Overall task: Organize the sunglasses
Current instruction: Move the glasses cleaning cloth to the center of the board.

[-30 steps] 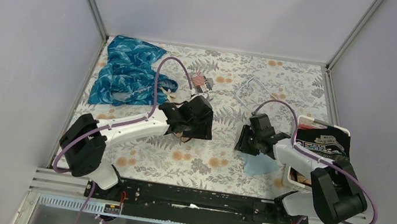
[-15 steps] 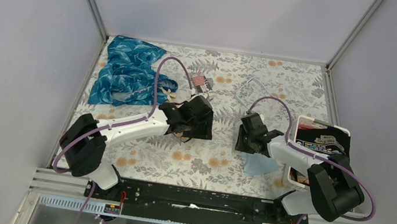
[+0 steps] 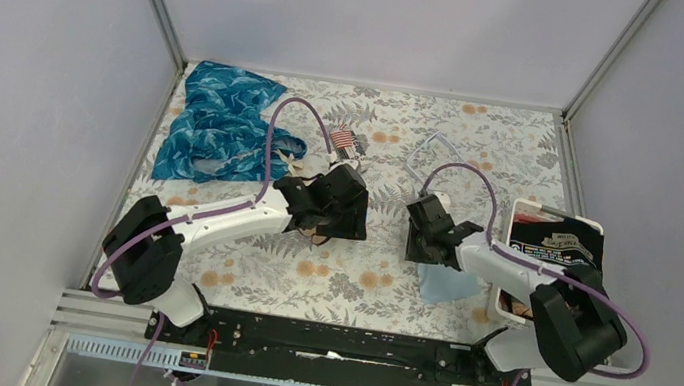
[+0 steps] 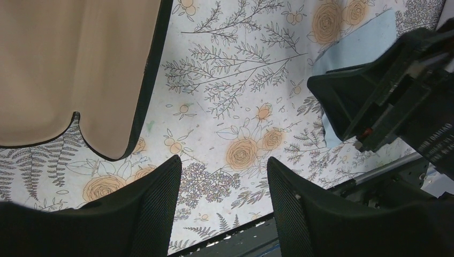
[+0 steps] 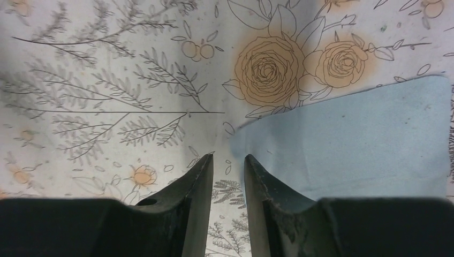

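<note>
Left wrist view: left gripper (image 4: 222, 166) open, fingers wide apart, with only the floral-print bench (image 4: 235, 69) between them. Sunglasses (image 4: 69, 69), with a large brown-tinted translucent lens and thin dark frame, lie ahead-left of that gripper, just beside its left finger and outside the gap.

Right of the left gripper, well apart: right gripper (image 5: 228, 158), fingers a narrow slit apart, nothing held, tips at the corner of a pale blue cloth (image 5: 353, 139).

Top view: the left gripper hides most of the sunglasses. Behind-left of it is crumpled teal patterned fabric (image 3: 216, 125); behind-right, clear-framed glasses (image 3: 429, 155); far right, a white tray (image 3: 513, 227).
</note>
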You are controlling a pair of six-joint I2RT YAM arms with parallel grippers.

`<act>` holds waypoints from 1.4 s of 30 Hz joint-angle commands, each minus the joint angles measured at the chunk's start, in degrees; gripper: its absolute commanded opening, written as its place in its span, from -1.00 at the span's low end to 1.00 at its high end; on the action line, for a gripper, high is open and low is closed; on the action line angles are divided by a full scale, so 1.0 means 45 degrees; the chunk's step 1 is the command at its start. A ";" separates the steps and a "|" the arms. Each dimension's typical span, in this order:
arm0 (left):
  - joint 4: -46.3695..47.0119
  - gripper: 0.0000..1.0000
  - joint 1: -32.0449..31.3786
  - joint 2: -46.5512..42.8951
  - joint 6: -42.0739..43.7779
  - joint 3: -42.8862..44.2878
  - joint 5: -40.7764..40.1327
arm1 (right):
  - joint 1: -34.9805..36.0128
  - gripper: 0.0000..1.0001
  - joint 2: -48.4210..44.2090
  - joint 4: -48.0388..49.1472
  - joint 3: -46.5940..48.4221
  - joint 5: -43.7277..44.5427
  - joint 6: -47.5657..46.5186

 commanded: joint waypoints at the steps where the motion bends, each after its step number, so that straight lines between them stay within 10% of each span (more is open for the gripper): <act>1: 0.0540 0.29 -0.0077 0.0023 -0.0008 -0.0062 -0.0007 | 0.0154 -0.30 -0.1355 0.0104 0.0093 0.0283 -0.0164; 42: 0.0470 0.29 -0.0082 0.0223 -0.0014 0.0044 -0.0025 | 0.0531 -0.50 0.1070 -0.0329 0.0557 0.1268 -0.0502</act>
